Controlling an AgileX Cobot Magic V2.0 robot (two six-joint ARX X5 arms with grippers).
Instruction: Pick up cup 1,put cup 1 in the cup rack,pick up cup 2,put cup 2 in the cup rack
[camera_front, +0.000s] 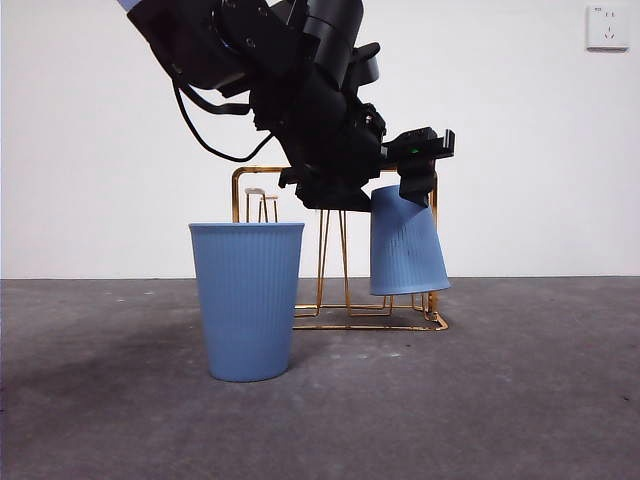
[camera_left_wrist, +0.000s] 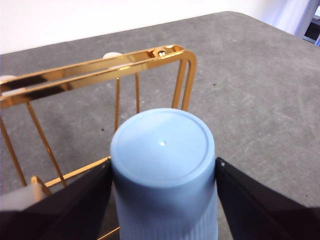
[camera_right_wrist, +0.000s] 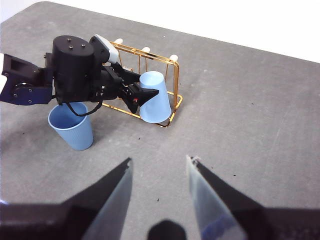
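Front view is showing the left pincer (camera_front: 405, 195) holding an upside-down blue cup (camera_front: 407, 245) by its base, over the end of the cup rack (camera_front: 340, 300) that is farther from the other cup. This held cup is tilting a little, its closed bottom up in the jaws and its open mouth pointing down toward the wire base. The left wrist view is showing both black jaws pressing on the sides of the cup (camera_left_wrist: 164, 170), with the gold frame (camera_left_wrist: 100, 62) just behind it. Whether a peg is already inside the cup, I cannot tell. I am judging that the coming move depends on one thing: the long axis of the cup must line up with an upright peg, so it needs to become straight before going down.

A second blue cup (camera_front: 247, 300) is standing upright on the tabletop (camera_front: 500, 400), beside the rack. The right pincer (camera_right_wrist: 160, 185) is waiting well apart, its jaws spread with nothing between them.
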